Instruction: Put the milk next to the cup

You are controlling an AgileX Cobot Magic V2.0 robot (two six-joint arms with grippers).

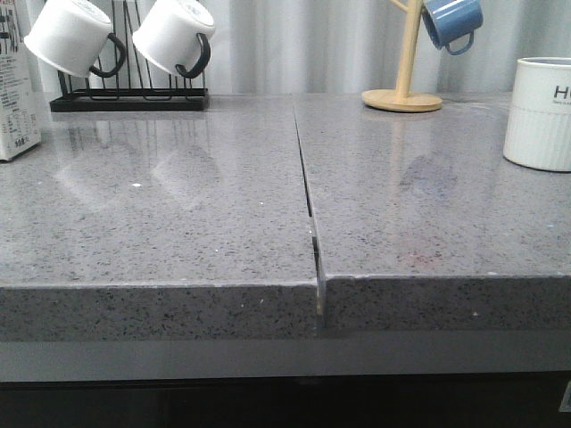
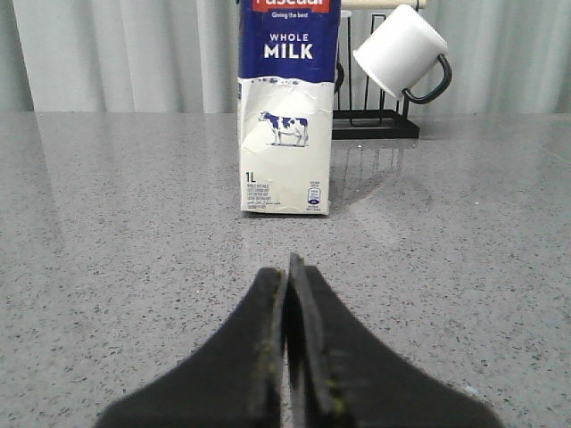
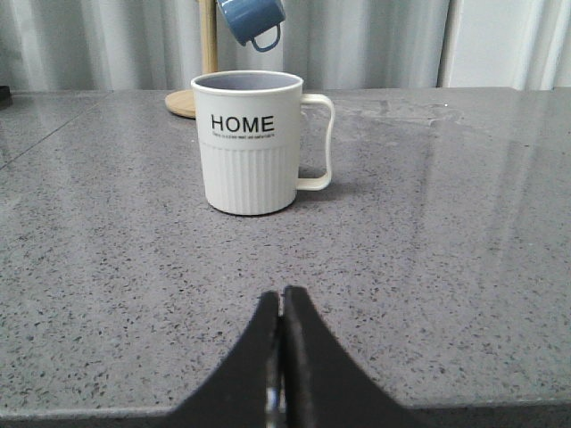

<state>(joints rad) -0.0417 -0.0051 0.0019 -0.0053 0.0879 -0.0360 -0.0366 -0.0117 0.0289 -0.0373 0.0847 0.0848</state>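
Two grey speckled slabs make up the worktop (image 1: 178, 214), meeting at a narrow seam that runs from the upper middle of the front view down to the front edge. The milk (image 1: 16, 89) stands upright at the far left edge of that view, partly cut off by the frame. The cup (image 1: 540, 111) sits at the far right edge, also cropped, so the two are well apart with the broad bare middle of the worktop between them.

At the upper left, two white mugs (image 1: 67, 36) hang on a black rack (image 1: 129, 98) just beside the milk. At the upper right, a wooden stand (image 1: 403, 89) carries a blue mug (image 1: 451, 22), standing behind the cup.

In the left wrist view the left end effector (image 2: 287, 285) has its black fingers pressed together, holding nothing, with open worktop between it and the milk. In the right wrist view the right end effector (image 3: 282, 312) is likewise pinched closed and empty, facing the cup's "HOME" lettering, near the front edge of the worktop.
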